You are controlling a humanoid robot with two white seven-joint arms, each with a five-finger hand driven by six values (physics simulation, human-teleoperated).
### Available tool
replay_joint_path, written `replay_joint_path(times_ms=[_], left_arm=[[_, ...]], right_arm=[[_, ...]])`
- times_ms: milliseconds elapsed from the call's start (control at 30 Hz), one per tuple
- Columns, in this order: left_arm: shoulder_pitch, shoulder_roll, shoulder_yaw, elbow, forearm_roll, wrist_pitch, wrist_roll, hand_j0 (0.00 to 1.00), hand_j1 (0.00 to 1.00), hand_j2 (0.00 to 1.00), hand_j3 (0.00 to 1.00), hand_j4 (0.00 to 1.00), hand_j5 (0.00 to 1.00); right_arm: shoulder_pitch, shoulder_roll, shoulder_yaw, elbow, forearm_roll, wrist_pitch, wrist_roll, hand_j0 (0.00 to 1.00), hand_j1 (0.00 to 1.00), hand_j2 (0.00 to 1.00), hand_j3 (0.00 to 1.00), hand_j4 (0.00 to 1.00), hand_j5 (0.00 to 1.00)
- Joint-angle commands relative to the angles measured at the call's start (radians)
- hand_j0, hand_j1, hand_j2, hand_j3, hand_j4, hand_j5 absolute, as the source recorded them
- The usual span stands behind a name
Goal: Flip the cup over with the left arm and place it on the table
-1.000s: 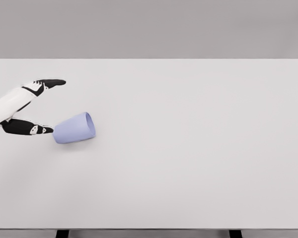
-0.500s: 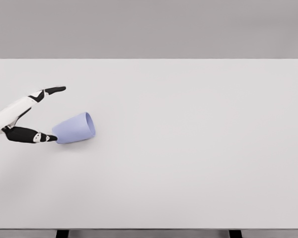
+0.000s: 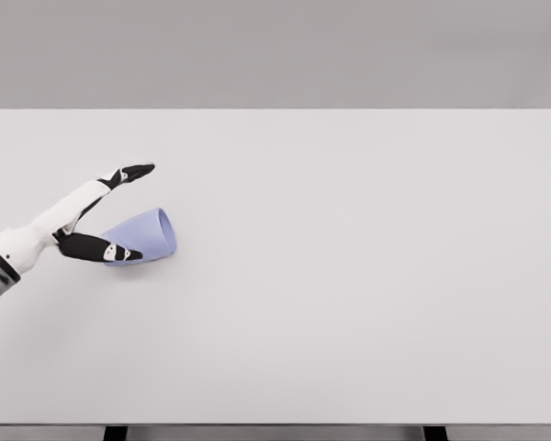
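A pale lavender cup point(image 3: 149, 233) lies on its side on the white table point(image 3: 349, 276), at the left, with its mouth turned to the right. My left hand point(image 3: 129, 211) reaches in from the left edge and is open. Its fingers point(image 3: 129, 173) stretch out above and behind the cup, and the thumb point(image 3: 106, 249) lies across the cup's near side at its base end. The cup sits between thumb and fingers, and I see no closed grasp. The right arm is out of view.
The table's front edge point(image 3: 275, 424) runs along the bottom of the picture, with two dark legs showing below it. A plain grey wall stands behind the table.
My left hand has moved to the right, from beside the cup's base to around the cup. The cup has not moved.
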Motion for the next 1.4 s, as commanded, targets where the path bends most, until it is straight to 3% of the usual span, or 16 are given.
replay_joint_path(times_ms=[0, 500, 967, 1367], left_arm=[[0.0, -0.017, -0.021, 0.0, 0.003, 0.027, 0.0, 1.0, 1.0, 1.0, 1.0, 1.0, 1.0], [-0.035, -0.076, -0.029, 0.0, 0.01, 0.207, 0.0, 1.0, 1.0, 1.0, 1.0, 1.0, 1.0], [-0.046, -0.091, -0.064, 0.0, 0.012, 0.253, 0.008, 1.0, 1.0, 1.0, 1.0, 1.0, 1.0], [-0.044, -0.099, -0.075, 0.0, 0.01, 0.297, 0.067, 1.0, 1.0, 1.0, 1.0, 1.0, 1.0]], right_arm=[[0.0, 0.0, 0.0, 0.0, 0.0, 0.0, -0.001, 1.0, 1.0, 1.0, 1.0, 1.0, 1.0], [0.0, 0.0, 0.0, 0.002, 0.0, 0.0, 0.0, 1.0, 1.0, 1.0, 1.0, 1.0, 1.0], [0.0, 0.0, 0.0, 0.0, 0.0, 0.0, 0.0, 1.0, 1.0, 1.0, 1.0, 1.0, 1.0], [0.0, 0.0, 0.0, 0.0, 0.0, 0.0, 0.0, 1.0, 1.0, 1.0, 1.0, 1.0, 1.0]])
